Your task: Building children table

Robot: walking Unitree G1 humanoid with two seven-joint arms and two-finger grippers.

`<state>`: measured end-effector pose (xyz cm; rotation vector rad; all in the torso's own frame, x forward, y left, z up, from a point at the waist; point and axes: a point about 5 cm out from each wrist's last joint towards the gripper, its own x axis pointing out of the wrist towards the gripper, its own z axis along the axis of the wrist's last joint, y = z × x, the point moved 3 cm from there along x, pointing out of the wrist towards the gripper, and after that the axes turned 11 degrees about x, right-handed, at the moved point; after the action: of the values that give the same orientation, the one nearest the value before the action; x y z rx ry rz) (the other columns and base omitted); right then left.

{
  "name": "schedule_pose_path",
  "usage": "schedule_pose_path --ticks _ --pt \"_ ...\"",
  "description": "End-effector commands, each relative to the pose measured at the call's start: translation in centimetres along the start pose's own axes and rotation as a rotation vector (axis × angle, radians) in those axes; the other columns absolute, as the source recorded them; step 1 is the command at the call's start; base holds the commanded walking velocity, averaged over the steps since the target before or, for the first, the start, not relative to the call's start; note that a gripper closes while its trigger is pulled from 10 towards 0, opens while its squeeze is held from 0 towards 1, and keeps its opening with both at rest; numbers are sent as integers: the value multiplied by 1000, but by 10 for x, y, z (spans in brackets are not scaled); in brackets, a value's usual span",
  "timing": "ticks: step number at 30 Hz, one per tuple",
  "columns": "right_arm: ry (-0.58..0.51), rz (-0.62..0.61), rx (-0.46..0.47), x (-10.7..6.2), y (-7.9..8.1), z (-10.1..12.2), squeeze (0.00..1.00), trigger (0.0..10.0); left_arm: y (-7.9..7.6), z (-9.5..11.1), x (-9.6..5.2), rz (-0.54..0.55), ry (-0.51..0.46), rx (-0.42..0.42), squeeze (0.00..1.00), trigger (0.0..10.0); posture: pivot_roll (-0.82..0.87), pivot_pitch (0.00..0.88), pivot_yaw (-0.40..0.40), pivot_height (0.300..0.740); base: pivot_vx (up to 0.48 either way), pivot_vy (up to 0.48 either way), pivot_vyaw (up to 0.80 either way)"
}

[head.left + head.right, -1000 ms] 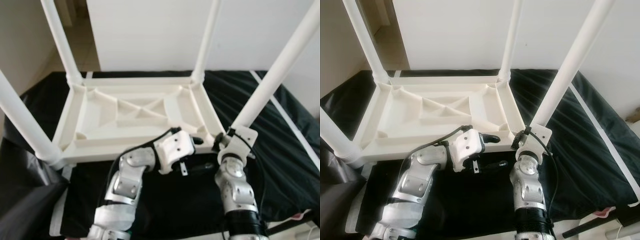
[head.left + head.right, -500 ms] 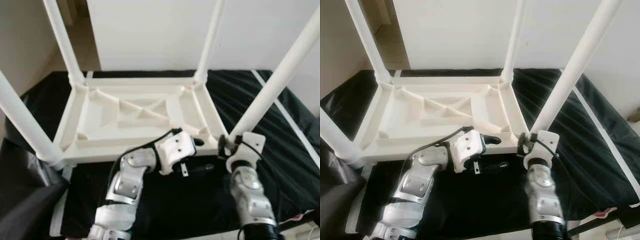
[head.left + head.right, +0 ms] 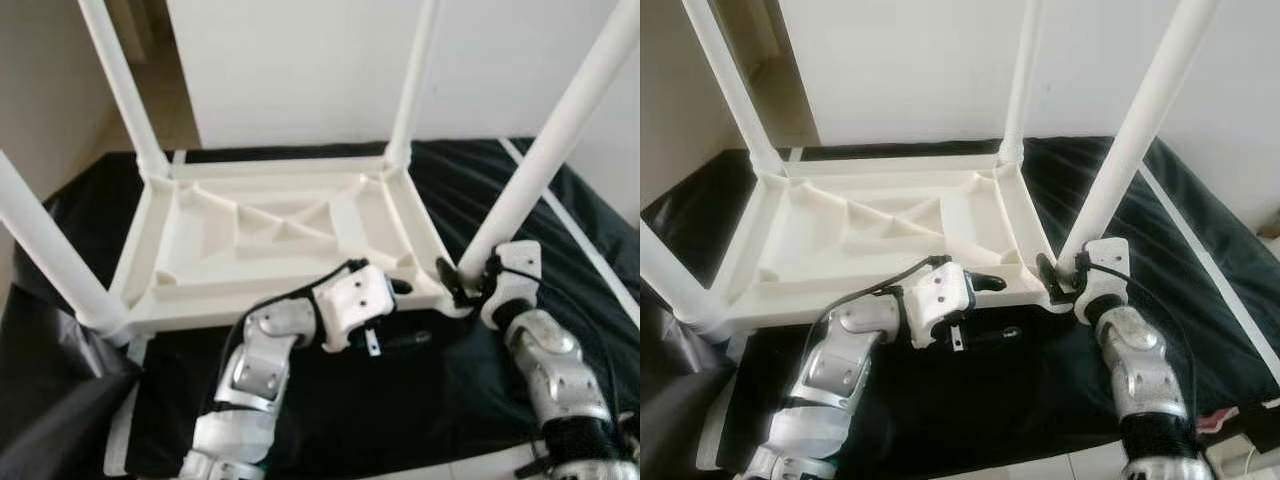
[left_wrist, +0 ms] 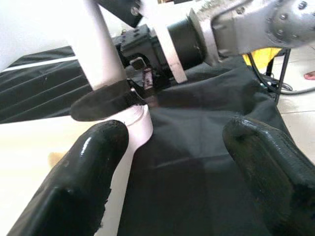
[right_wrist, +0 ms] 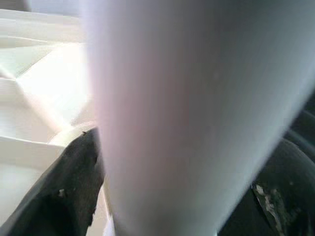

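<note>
- White plastic children's table (image 3: pixel 280 235) upside down on a black-covered bed (image 3: pixel 600 290), ribbed underside up, four legs standing in the corner sockets.
- Right claw (image 3: pixel 1060 277) closed around the near right leg (image 3: pixel 545 150) at its base, just above the socket; in the right wrist view, black fingers (image 5: pixel 69 187) on both sides of the white tube.
- Left claw (image 3: pixel 395 312) spread open, gripping nothing: one finger resting on the near rim beside that same corner, the other lying over the black cover below the rim.
- Likely light, stiff and hollow; smooth tube probably slippery under the pads, so best taken low by the socket where leverage is small. Tall legs liable to tip the frame if pushed high up.
- Soft bed beneath: table apt to rock or slide; steadying at the rim sensible.
- White wall (image 3: pixel 300 60) close behind the far legs; near left leg (image 3: pixel 45 245) well clear of the left arm.
</note>
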<state>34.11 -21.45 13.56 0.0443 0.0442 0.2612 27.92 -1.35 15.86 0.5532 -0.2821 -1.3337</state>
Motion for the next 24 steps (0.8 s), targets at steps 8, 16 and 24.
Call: schedule_pose_path --ticks 8,16,24 --pt "63 186 -64 11 16 -5 0 10000 10 -8 0 214 42 -26 0 10000 -24 0 -31 740 0 0 0" --pt "128 241 -61 7 14 -19 0 0 13 -8 2 215 43 -12 0 10000 -9 0 -46 740 0 0 0" --pt "160 208 -35 5 12 -31 0 10000 7 -34 7 217 67 -77 0 10000 -22 0 -69 740 0 0 0"
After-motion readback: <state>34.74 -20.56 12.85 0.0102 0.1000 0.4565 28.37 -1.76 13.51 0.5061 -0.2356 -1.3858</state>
